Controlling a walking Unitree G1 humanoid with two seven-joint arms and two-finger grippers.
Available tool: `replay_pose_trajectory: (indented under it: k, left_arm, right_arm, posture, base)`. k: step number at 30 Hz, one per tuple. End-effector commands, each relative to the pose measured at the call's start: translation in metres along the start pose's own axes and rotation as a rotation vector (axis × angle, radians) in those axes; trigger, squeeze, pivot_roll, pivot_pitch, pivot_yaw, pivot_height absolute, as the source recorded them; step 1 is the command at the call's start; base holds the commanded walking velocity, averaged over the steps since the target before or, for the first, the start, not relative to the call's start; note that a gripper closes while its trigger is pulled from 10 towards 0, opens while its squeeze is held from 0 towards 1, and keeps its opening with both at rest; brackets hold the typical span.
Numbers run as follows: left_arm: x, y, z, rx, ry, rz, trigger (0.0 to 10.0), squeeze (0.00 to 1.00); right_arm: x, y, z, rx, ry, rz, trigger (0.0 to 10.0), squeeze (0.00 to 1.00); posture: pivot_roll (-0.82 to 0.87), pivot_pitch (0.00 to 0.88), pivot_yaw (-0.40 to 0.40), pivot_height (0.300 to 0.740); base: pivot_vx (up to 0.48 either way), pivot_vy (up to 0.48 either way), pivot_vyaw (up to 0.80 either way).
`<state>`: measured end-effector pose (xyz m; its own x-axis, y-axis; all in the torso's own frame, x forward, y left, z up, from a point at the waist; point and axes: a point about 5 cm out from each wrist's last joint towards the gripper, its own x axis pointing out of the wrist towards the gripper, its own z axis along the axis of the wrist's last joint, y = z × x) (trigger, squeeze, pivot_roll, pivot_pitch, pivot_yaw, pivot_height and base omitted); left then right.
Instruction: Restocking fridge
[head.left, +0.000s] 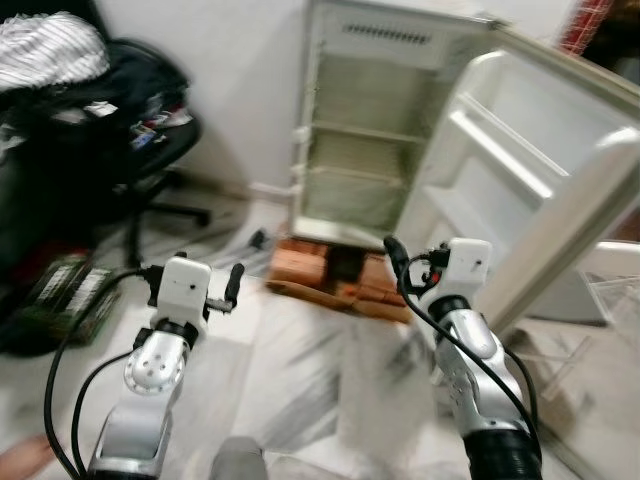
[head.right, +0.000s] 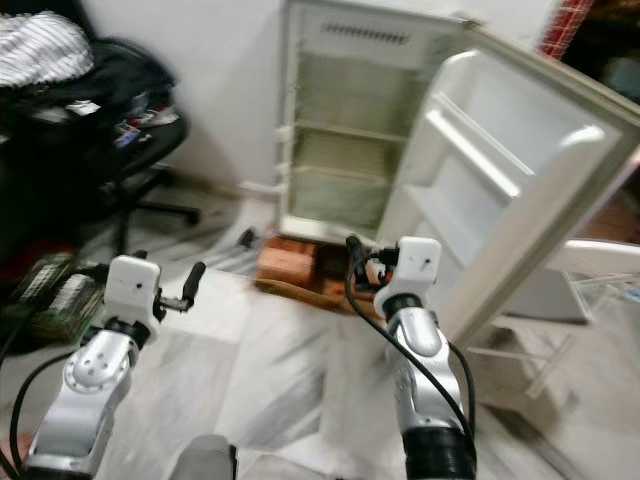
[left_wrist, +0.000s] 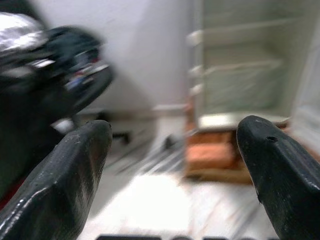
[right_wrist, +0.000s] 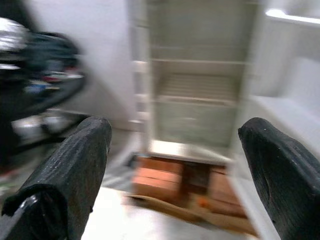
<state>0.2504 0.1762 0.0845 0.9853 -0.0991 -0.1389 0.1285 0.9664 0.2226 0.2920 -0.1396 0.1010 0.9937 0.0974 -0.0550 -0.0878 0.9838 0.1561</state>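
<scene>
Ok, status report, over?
Left tool and right tool open, empty. Fridge ahead, door open, shelves bare. Office chair off left.

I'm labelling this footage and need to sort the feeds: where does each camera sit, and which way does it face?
Left eye: on the head, facing forward and down at the open fridge; both arms show, left pincer, right pincer.
Right eye: same stereo camera, same scene.
Left wrist: along that pincer's open fingers toward the office chair.
Right wrist: along its open fingers.
All share the fridge on bricks.

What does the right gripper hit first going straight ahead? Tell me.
Likely the open fridge: the right gripper, fingers apart and empty, points at its lower shelves above the bricks. Blur leaves depth unclear.
</scene>
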Motion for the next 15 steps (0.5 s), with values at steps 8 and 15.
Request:
replay_pose_trajectory:
  k: [8,15]
  left_arm:
    - [0.0021,-0.0057,0.0028,0.000,-0.004,-0.034,10.0,0.00]
    - [0.0022,-0.0070,0.0021,0.002,0.005,-0.038,10.0,0.00]
  right_arm:
    - [-0.0033,-0.0086,0.0007,-0.011,-0.006,-0.040,10.0,0.00]
    - [-0.0029,-0.0093,0.0023,-0.016,-0.017,-0.048,10.0,0.00]
  posture:
    - [0.11,0.000,-0.056,0.740]
    - [0.12,0.000,-0.058,0.740]
  base:
    - [0.401,-0.213,0.00]
    - [0.469,0.000,0.00]
